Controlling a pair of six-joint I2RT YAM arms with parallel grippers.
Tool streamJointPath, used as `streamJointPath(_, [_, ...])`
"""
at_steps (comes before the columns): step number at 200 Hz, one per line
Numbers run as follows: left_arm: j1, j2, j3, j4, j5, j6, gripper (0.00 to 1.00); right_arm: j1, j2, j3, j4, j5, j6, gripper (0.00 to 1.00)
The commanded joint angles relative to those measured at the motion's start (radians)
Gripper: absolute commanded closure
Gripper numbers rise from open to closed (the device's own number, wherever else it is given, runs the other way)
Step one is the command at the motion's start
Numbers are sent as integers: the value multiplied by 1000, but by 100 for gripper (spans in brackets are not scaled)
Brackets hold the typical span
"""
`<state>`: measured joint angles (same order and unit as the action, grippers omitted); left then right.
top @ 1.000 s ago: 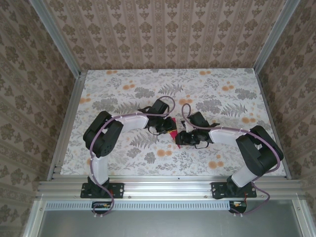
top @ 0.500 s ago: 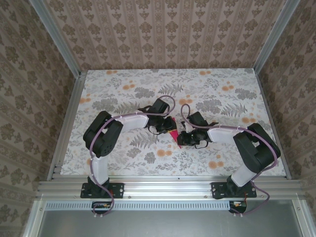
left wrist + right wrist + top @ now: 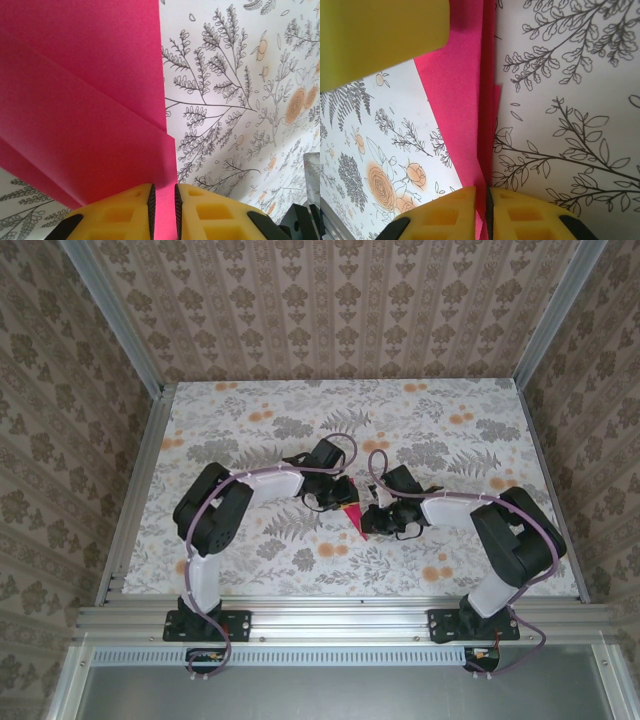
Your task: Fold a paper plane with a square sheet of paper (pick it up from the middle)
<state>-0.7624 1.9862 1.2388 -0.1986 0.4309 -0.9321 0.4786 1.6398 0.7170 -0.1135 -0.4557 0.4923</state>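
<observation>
Floral tbl cover (image 3: 300, 410): grey ferns (image 3: 345, 422) w/ orange blooms (image 3: 436, 572) at 5 & 11 o'clock. Beige damask wallpaper (image 3: 340, 310) at 9, 12, 3 o'clock. Alu rail (image 3: 340, 618) at 6 o'clock.

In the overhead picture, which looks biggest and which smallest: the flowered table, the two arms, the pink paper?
1. flowered table, by far the largest.
2. left arm and right arm, about alike, so I won't rank them.
3. pink paper, the smallest; only a sliver of it shows.

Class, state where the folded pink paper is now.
Top view: the folded pink paper is central on the table, gripped by the left gripper at its left and the right gripper at its right.
</observation>
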Motion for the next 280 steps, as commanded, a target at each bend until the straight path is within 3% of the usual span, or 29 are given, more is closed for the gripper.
streamJointPath(1, [12,27,25,-59,5,26,80,8,52,-1,-23,18,-8,85])
streamJointPath(65, [14,46,36,-81,1,42,81,-6,-75,11,-31,-19,31,73])
streamJointPath(109, [16,51,46,-84,13,52,81,-9,-83,42,-37,-61,37,77])
streamJointPath(147, [14,57,58,-85,26,61,81,-9,-68,62,-35,-75,32,88])
streamJointPath(190, [12,53,59,-90,30,67,81,-18,-94,96,-121,23,9,85])
streamJointPath(222, [11,51,62,-89,31,70,81,-19,-122,104,-124,8,16,83])
streamJointPath(261, [9,51,65,-90,34,73,81,-15,-58,100,-13,-218,63,92])
streamJointPath(280, [9,52,66,-91,34,73,81,-12,-17,110,-7,-238,73,93])
